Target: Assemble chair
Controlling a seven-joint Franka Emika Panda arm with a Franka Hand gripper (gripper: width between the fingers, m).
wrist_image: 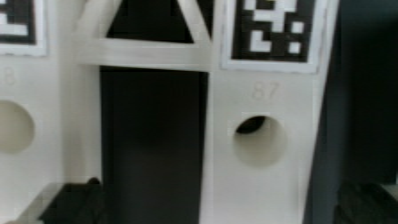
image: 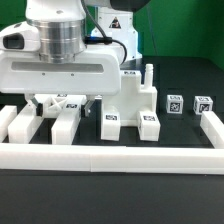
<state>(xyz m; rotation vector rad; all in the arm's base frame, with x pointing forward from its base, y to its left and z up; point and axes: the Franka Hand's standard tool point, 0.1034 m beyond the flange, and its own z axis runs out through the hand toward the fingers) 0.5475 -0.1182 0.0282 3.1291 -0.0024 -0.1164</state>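
My wrist points straight down, just behind the border rail (image: pixel 110 157). My gripper (image: pixel 62 103) has its jaws wide over a smooth, blocky white chair part (wrist_image: pixel 267 180) with square tags (wrist_image: pixel 276 30) and a round hole (wrist_image: pixel 254 127).

The desk (image: pixel 110 205) is black and matte. A low white rail (image: pixel 110 155) lies across it and turns back toward the far edge at both ends. Inside this border, white chair parts lie on the black surface. Two long bars joined by a cross brace lie behind the rail near the corner on the exterior view's left. Around the middle, a blocky part (image: pixel 130 110) with two tags on its front and a thin upright post sits just behind the rail. Toward the exterior view's right, two small tagged pieces (image: pixel 173 100) lie side by side, apart from each other, the outer one near the rail's side arm. The wrist view shows a white tagged bar (wrist_image: pixel 267 130) with a round hole, and dark desk beside it.
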